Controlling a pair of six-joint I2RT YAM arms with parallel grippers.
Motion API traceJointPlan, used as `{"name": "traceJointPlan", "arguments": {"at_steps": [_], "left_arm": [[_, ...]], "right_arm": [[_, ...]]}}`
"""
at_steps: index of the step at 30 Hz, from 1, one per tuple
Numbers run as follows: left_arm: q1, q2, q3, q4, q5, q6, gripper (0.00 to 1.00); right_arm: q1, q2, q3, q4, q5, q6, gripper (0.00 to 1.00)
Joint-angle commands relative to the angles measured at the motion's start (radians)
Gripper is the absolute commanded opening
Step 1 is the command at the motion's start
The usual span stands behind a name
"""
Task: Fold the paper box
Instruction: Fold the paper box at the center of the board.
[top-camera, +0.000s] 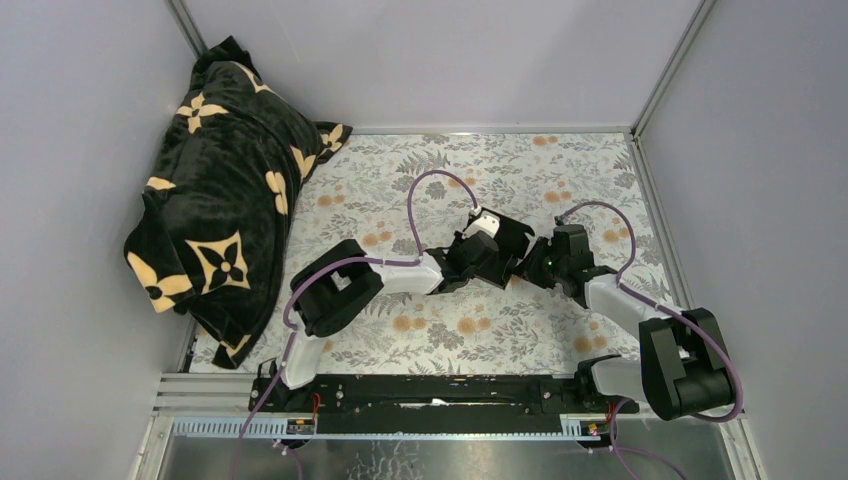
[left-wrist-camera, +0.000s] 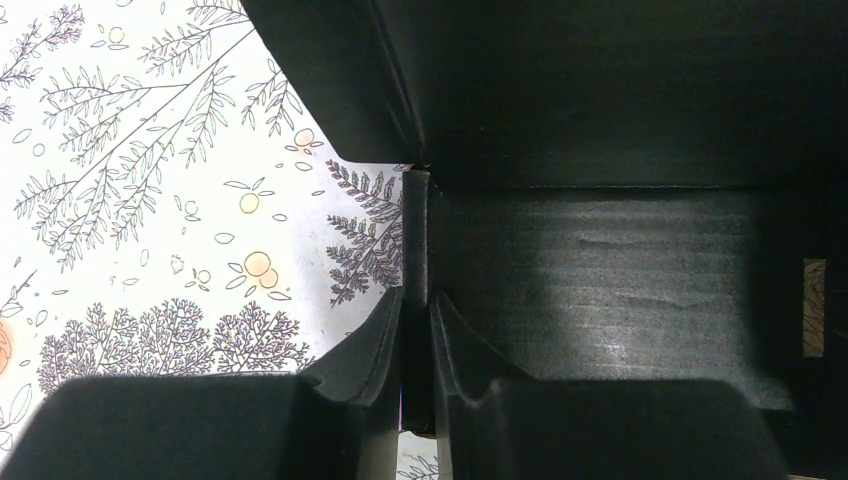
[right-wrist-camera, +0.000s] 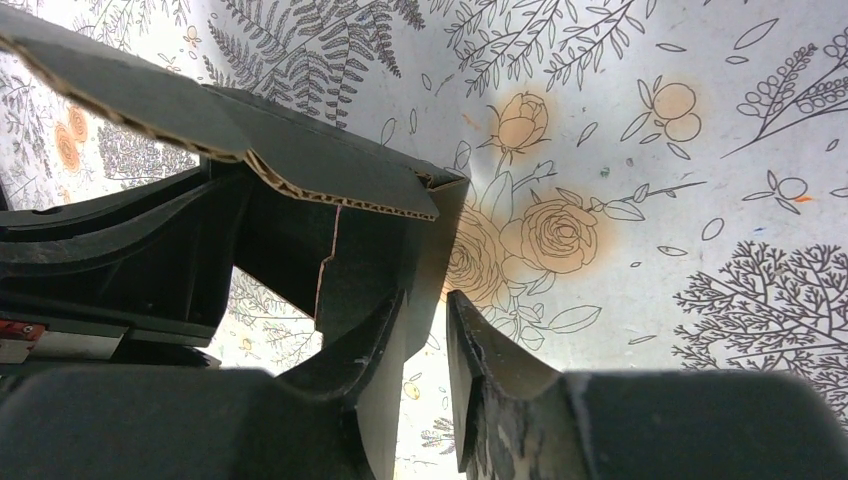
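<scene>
There is one paper box (left-wrist-camera: 620, 270), made of matte black card. It is in the middle of the table (top-camera: 480, 335), between the two grippers, above the flowered cloth. It is not closed: in the left wrist view one wide panel lies flat and one thin wall stands up from its left edge. Near the right edge of this panel I see one narrow slot (left-wrist-camera: 815, 305), and the cloth shows through it.

The left gripper (left-wrist-camera: 415, 300) is narrow. Its two fingers (left-wrist-camera: 375, 340) press on this standing wall from both sides, so it holds the paper box.

The right gripper (right-wrist-camera: 427, 300) comes to the box from the other side. Its two fingers stand a little apart. One corner of the card goes down beside one finger (right-wrist-camera: 370, 350). Between the card and the other finger there is a gap, and the cloth shows there, so this gripper grips nothing. Above it, one flap spreads to the left and shows its brown corrugated edge.

From above, two arms reach to the centre: the left arm (top-camera: 400, 275) and the right arm (top-camera: 620, 300). Each one carries one purple cable (top-camera: 425, 195). One black blanket (top-camera: 225, 190) with cream flowers lies in the far left corner, well apart from the box.
</scene>
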Motion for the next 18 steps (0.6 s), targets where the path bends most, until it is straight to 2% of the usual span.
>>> {"name": "traceJointPlan", "arguments": {"at_steps": [1,18], "left_arm": [[-0.008,0.128,-0.053,-0.183,0.157,-0.007,0.19],[-0.008,0.141,-0.047,-0.18,0.166,-0.011,0.19]], "right_arm": [[0.002,0.012,0.043,0.056,-0.035,0.008,0.3],[0.024,0.004,0.041,0.073,-0.03,0.019,0.33]]}}
